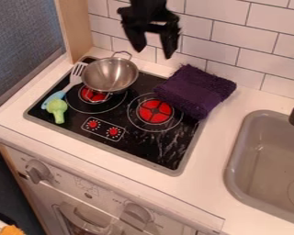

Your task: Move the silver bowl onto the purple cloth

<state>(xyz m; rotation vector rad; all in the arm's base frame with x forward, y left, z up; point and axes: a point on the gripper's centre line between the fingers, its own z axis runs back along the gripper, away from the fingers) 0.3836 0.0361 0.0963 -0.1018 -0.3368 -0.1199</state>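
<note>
Silver bowl (108, 74) lies apart; gripper (154, 53) hangs higher.

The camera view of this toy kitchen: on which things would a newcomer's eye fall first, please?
Probably the silver bowl at the back left of the black stove, and the dark purple cloth over its back right corner. The black gripper also stands out, hanging open before the white tiles.

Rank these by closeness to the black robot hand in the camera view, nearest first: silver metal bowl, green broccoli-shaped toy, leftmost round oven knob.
1. Silver metal bowl, over the left burner.
2. Green broccoli-shaped toy, near the stovetop's left corner.
3. Leftmost round oven knob, low at the front.
</note>
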